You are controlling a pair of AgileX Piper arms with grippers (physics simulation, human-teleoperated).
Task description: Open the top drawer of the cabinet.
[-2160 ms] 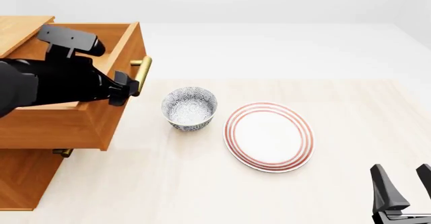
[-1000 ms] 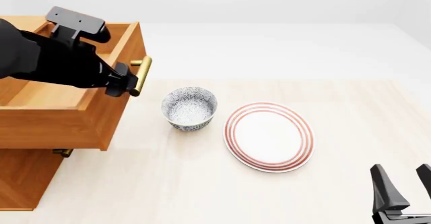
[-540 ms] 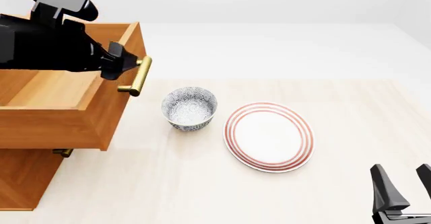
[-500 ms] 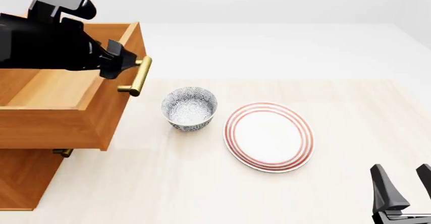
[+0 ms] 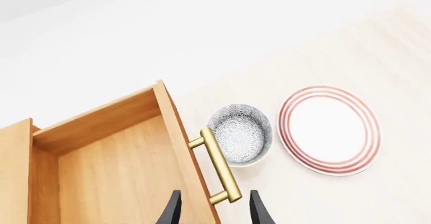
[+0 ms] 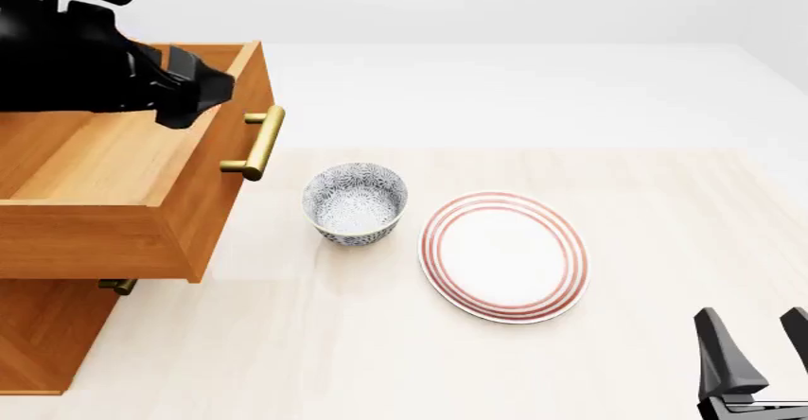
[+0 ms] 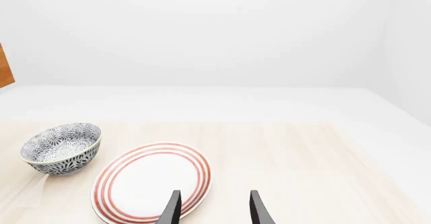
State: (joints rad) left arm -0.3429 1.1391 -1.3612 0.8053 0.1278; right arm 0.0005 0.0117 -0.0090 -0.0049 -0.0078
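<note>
One drawer [image 6: 127, 193], the top one of the cabinet [image 6: 44, 330], stands pulled well out over the table; the left claw [image 5: 212, 209], on the handle [image 6: 256, 144] two seconds ago, has let go and risen clear, so the opening looks done. Left fingers apart, holding nothing, above the handle. Right claw [image 7: 212, 209] apart and empty near the plate [image 7: 151, 181].

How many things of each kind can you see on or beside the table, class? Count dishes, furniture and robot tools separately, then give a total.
Dishes: 2, the patterned bowl and the red-ringed plate.
Furniture: 1, the cabinet, with its top drawer pulled out.
Robot tools: 2, the left tool and the right tool.
Total: 5.
</note>
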